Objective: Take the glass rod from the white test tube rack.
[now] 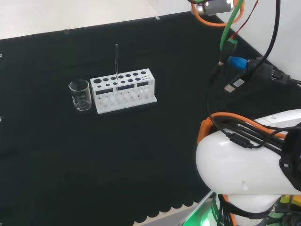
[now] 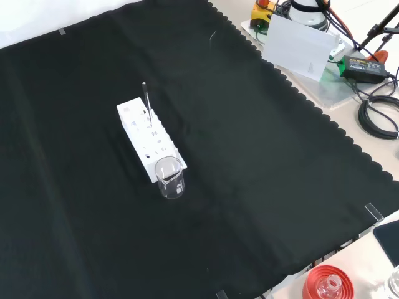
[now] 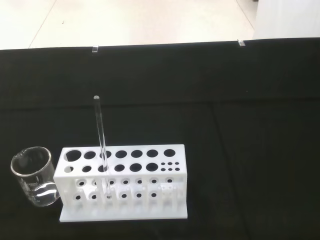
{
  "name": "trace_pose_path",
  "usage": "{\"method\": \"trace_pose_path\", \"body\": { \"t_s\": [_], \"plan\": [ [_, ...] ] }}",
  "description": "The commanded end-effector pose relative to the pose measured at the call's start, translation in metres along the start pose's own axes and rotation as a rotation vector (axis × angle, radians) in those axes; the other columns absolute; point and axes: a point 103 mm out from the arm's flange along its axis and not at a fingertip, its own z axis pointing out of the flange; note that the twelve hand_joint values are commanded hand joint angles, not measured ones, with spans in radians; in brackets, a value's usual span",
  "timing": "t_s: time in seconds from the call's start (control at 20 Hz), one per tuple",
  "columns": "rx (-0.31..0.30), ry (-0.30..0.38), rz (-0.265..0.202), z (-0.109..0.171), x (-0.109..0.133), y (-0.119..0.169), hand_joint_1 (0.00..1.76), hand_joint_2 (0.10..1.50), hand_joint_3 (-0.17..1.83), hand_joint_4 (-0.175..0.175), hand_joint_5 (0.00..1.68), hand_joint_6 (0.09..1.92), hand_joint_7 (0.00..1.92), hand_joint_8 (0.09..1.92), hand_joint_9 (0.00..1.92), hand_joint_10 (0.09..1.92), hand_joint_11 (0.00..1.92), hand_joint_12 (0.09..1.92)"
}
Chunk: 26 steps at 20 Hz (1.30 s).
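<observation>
Glass rod [image 1: 116, 61] is what I am after, and from the head view I see it standing upright in one of the holes of the white test tube rack [image 1: 123, 90], towards the far side of the bench [image 1: 70, 165]; the hole keeps it vertical, so its top stands free above the rack. A small clear beaker [image 1: 80, 95] sits just beside the rack's left end in this view, close enough that I judge it could be knocked on approach. The arm's white link [image 1: 249, 174] sits near the bench's near right corner, well apart from the rack. In the front view the rack [image 2: 147, 138] runs diagonally near the middle of the cloth, the rod [image 2: 146, 103] rising from its farther half and the beaker [image 2: 169, 177] touching or nearly touching its near end. In the wrist view the rod [image 3: 101, 145] leans very slightly in a second-row hole of the rack [image 3: 122, 182], the beaker [image 3: 34, 176] alongside. I cannot tell the robot hand's state; the task looks not yet begun.
</observation>
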Motion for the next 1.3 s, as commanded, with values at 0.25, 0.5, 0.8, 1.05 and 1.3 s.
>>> {"method": "trace_pose_path", "body": {
  "t_s": [0.25, 0.5, 0.8, 1.05, 1.3],
  "plan": [
    [-0.004, -0.013, -0.014, 0.001, 0.002, -0.002, 0.59, 0.75, 0.46, -0.080, 0.00, 0.09, 0.00, 0.15, 0.00, 0.54, 0.00, 0.96],
    [-0.007, 0.004, -0.011, 0.000, -0.004, -0.005, 0.59, 0.77, 0.42, -0.067, 0.01, 0.09, 0.00, 0.14, 0.00, 0.53, 0.00, 0.99],
    [0.002, 0.038, -0.042, -0.001, 0.000, -0.005, 0.59, 0.77, 0.42, -0.059, 0.01, 0.09, 0.00, 0.14, 0.00, 0.53, 0.00, 0.99],
    [-0.120, 0.090, -0.107, -0.008, 0.004, -0.011, 0.61, 0.78, 0.39, -0.071, 0.06, 0.09, 0.00, 0.38, 0.00, 0.74, 0.00, 1.18],
    [-0.150, 0.127, -0.143, -0.015, 0.004, -0.013, 0.65, 0.76, 0.41, -0.120, 0.18, 0.09, 0.00, 0.73, 0.10, 0.99, 0.04, 1.43]
  ]
}}
